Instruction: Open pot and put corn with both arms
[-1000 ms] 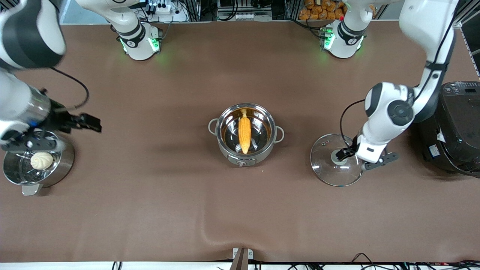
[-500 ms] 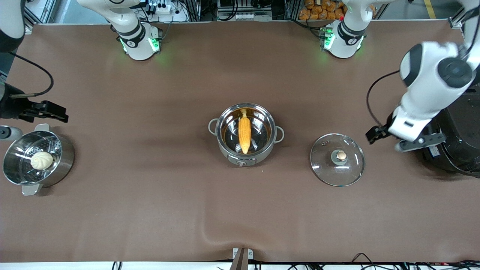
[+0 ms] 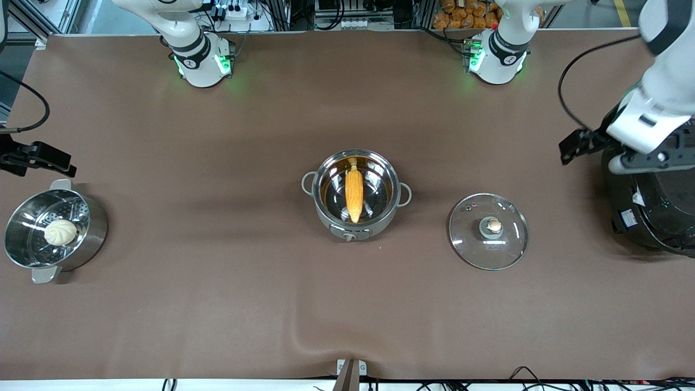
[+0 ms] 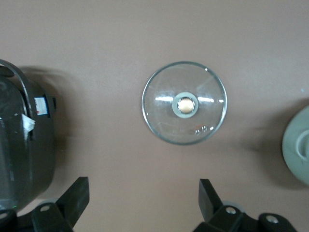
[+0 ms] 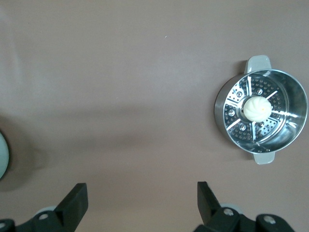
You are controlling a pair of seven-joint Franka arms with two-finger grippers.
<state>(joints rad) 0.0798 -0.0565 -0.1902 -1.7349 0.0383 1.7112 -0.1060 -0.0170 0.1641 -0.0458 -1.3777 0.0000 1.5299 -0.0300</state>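
The steel pot [image 3: 376,226] stands open in the middle of the table, with the yellow corn [image 3: 354,194] lying in it. Its glass lid [image 3: 488,244] with the coppery knob [image 3: 493,225] lies flat on the table, toward the left arm's end. The lid also shows in the left wrist view [image 4: 159,116]. My left gripper [image 3: 571,149] is open and empty in the air by the black cooker; its fingers [image 4: 77,193] stand wide apart. My right gripper [image 3: 54,160] is open and empty at the right arm's end of the table, its fingers [image 5: 76,197] wide apart.
A big black cooker [image 3: 651,206] stands at the left arm's end, also in the left wrist view [image 4: 24,145]. A steel steamer pot [image 3: 99,228] with a white bun [image 3: 60,232] stands at the right arm's end; the right wrist view shows the steamer [image 5: 219,113] and bun [image 5: 255,108].
My left gripper has come off the lid's knob and moved up and away toward the black cooker. My right gripper has drawn back from over the steamer pot toward the table's edge.
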